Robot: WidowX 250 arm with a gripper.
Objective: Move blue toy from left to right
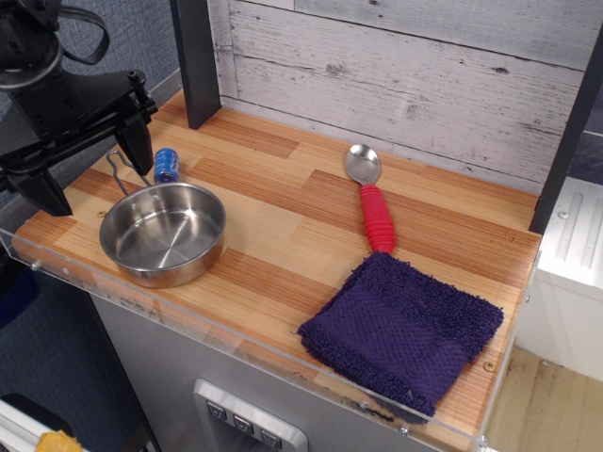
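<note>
The blue toy (pixel 167 165) is a tiny blue can with a pale band. It stands on the wooden table at the left, just behind the steel pan (pixel 163 233). My gripper (pixel 89 171) is black and hangs over the table's far left edge, left of the can and above the pan's wire handle. Its two fingers (pixel 135 141) are spread wide apart and hold nothing. The can is close to the right finger but apart from it.
A spoon with a red handle (pixel 373 205) lies mid-table. A dark purple towel (pixel 402 330) lies at the front right. A dark post (pixel 197 58) stands behind the can. A clear rim edges the table (pixel 283 235); a plank wall is behind.
</note>
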